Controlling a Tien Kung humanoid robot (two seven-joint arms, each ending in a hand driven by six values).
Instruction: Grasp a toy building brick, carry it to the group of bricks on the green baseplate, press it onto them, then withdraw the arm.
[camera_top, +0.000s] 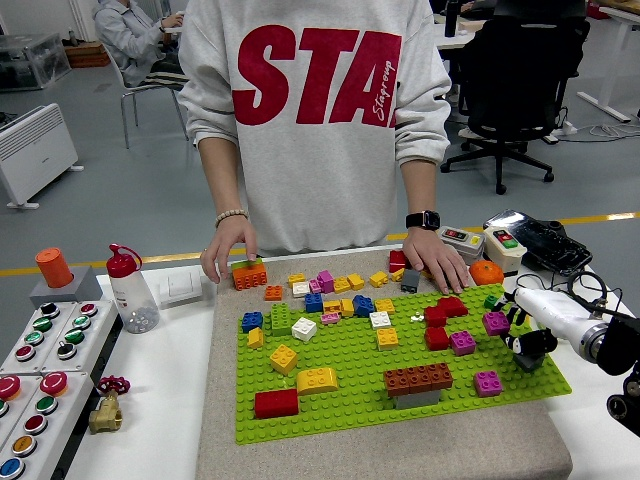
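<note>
Right now the robot's right hand (522, 325) sits at the 3 o'clock edge of the green baseplate (350, 400). Its fingers curl near a purple brick (496, 322), but I cannot tell if they hold it. So the grab looks just begun, I think. Carrying it to the brown brick group (418, 378) at about 5 o'clock, pressing and pulling back are left. A person's hands (436, 262) rest at 12 o'clock.

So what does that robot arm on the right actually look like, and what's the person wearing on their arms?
The robot's right hand has black fingers on a white forearm casing joined to black parts. The person wears grey sweatshirt sleeves, a bead bracelet and a black wristwatch.
</note>
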